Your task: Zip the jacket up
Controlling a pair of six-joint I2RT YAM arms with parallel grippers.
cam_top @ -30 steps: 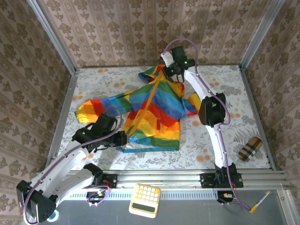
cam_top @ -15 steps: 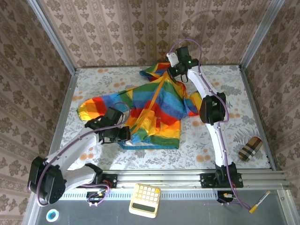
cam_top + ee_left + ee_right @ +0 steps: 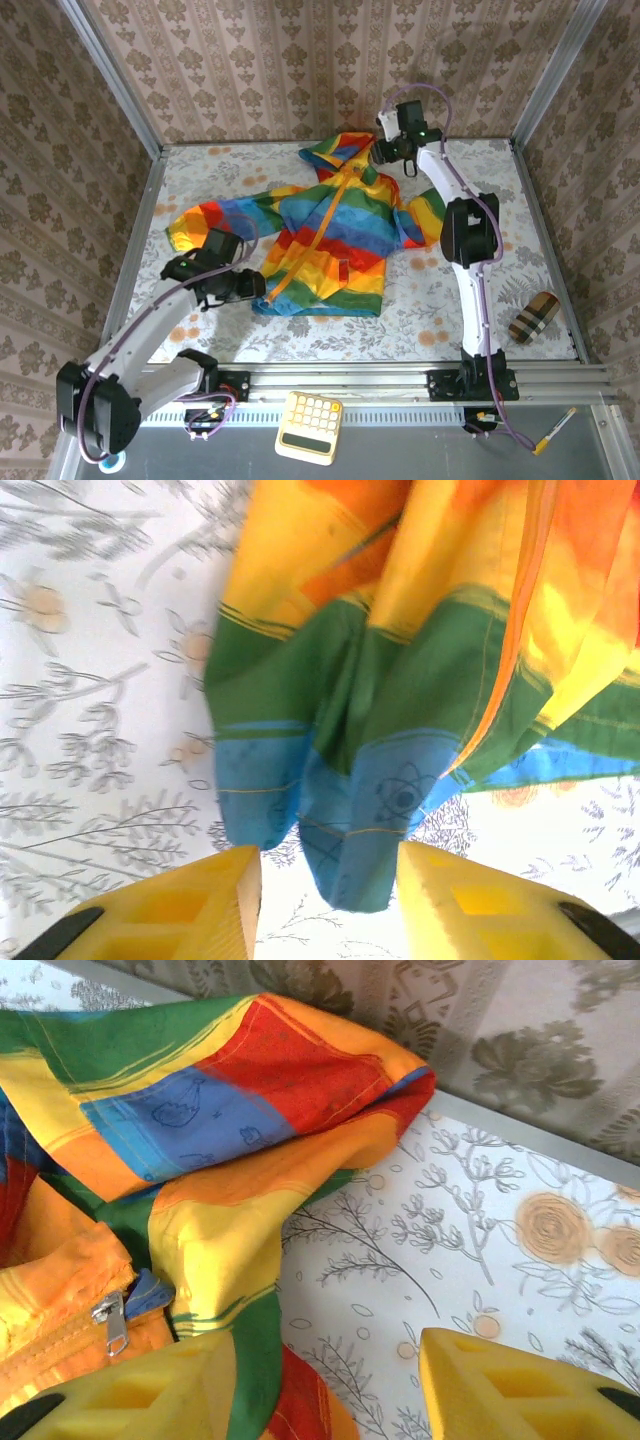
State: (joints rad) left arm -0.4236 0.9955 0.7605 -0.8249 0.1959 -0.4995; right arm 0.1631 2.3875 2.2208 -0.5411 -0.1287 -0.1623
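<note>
The rainbow-striped jacket [image 3: 335, 235] lies spread on the flowered table, hood toward the back wall, its orange zipper [image 3: 318, 228] running diagonally down the front. My left gripper [image 3: 252, 288] is at the lower left hem corner. In the left wrist view the gripper [image 3: 328, 905] is open, with the blue hem [image 3: 350, 820] hanging loose between the yellow fingers [image 3: 180, 910]. My right gripper [image 3: 379, 152] is at the collar by the hood. In the right wrist view it [image 3: 325, 1390] is open, with the metal zipper pull [image 3: 112, 1322] just left of its left finger [image 3: 150, 1390].
A striped roll-shaped case [image 3: 533, 317] lies at the table's right front. A yellow calculator [image 3: 310, 427], a pen [image 3: 553, 432] and a tape roll [image 3: 110, 460] sit below the front rail. Patterned walls and metal posts enclose the table closely behind the hood.
Both grippers have gone from shut to open and let go of the jacket, which has settled flatter. The right gripper has moved right of the collar; the left has drawn back from the hem.
</note>
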